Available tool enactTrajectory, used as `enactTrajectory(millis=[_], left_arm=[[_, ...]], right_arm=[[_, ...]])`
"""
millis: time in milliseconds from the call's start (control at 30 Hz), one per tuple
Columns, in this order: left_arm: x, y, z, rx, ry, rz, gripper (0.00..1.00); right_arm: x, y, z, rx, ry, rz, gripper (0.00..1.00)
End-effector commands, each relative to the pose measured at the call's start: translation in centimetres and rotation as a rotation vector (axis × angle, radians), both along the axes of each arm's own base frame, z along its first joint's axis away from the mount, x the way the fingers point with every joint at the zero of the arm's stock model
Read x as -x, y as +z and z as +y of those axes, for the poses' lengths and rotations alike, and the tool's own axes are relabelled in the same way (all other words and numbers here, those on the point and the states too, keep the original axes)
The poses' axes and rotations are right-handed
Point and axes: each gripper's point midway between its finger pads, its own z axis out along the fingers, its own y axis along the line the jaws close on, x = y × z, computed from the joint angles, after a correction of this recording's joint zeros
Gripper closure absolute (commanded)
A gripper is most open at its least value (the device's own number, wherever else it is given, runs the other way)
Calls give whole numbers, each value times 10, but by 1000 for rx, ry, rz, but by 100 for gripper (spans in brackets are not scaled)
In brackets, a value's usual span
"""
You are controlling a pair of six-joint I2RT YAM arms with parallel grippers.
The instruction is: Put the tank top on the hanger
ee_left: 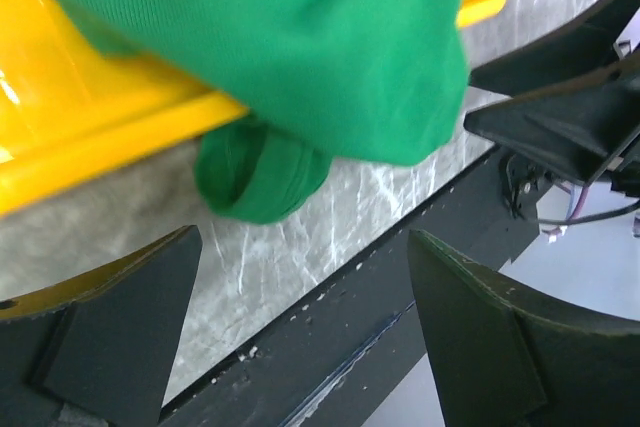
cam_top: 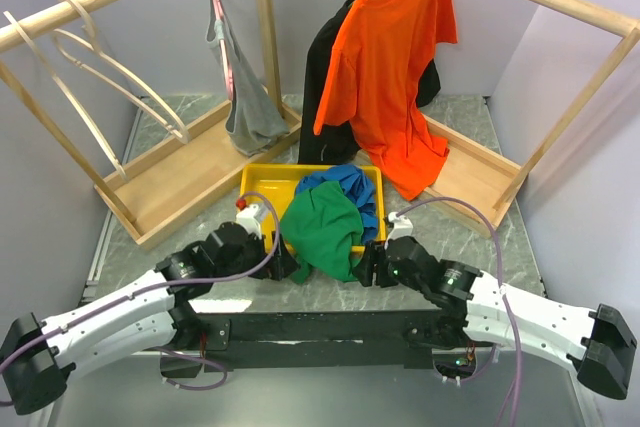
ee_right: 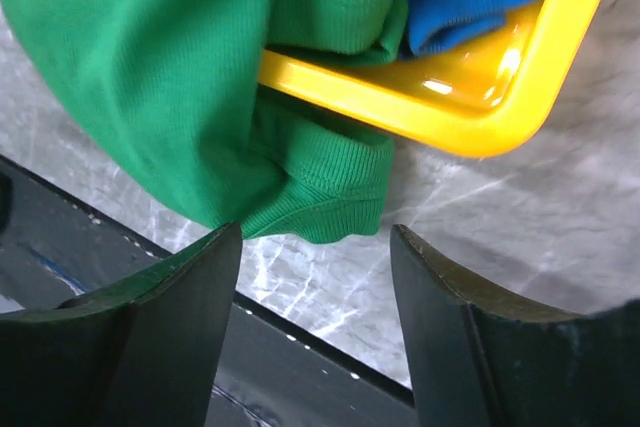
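Crouching low beside the tank top [cam_top: 322, 229] — left hand [ee_left: 302, 245] and right hand [ee_right: 315, 234] both agape, empty.

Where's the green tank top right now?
Top view, centre: the tank top drapes over the near rim of the yellow tray onto the table, in front of the blue garment.

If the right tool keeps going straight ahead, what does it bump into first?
Probably the green top. Its bunched edge hangs over the yellow tray rim, right ahead of the open right tool; how close is hard to judge.
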Motion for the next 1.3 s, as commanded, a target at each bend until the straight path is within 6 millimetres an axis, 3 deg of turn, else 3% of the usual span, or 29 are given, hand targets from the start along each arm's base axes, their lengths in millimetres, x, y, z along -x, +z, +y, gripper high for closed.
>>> enactTrajectory(millis=[0,100,267,467,567,600,700,767,800,833,867,900,933,1000,1033,1100,1133,1200,1233,1267], left_arm=[[7,-7,-14,91,13,36,11],[5,-27,-12,42,21,33,14],[-2,-28,-22,73,14,-20,16],[-3,-41,-36,82,-12,-22,29],[-1,-51,-42,56,-28,-4,51],[0,-53,-43,46,-32,0,70],[6,-50,-44,18,-49,16,99],[0,-24,-46,51,-26,-36,99],[1,-21,-40,31,-18,-39,99],[-4,0,-43,64,-10,-69,99],[-5,24,-41,111,-2,-112,99],[-10,36,-36,106,17,-149,99],[-13,61,-35,125,29,-183,99],[-23,98,-27,146,64,-282,99],[-28,132,-26,182,82,-336,99],[-36,155,-24,152,92,-405,99],[-44,190,-21,184,131,-459,99],[-54,214,-22,150,147,-524,99],[-58,256,-19,197,176,-580,99],[-62,269,-21,191,182,-603,99]], right_arm=[[-15,11,20,-142,-73,-19,34],[-20,-5,20,-110,-102,-9,39],[-20,-30,17,-73,-123,18,40],[-22,-32,19,-95,-152,31,57],[-23,-24,21,-117,-152,20,70],[-23,-22,21,-118,-152,16,82],[-27,-15,14,-83,-172,-4,100],[-31,-1,9,-77,-187,-33,100],[-33,7,8,-82,-193,-51,100],[-37,31,11,-130,-192,-94,100],[-38,39,6,-121,-201,-113,100],[-41,53,6,-146,-199,-143,100],[-45,83,10,-182,-174,-210,100],[-52,109,7,-178,-181,-268,100],[-58,139,9,-182,-176,-325,100],[-69,162,1,-137,-213,-382,100],[-75,190,1,-132,-217,-436,100],[-84,218,-8,-101,-261,-490,100],[-88,252,-10,-117,-280,-537,100],[-90,266,-13,-113,-291,-556,100]])
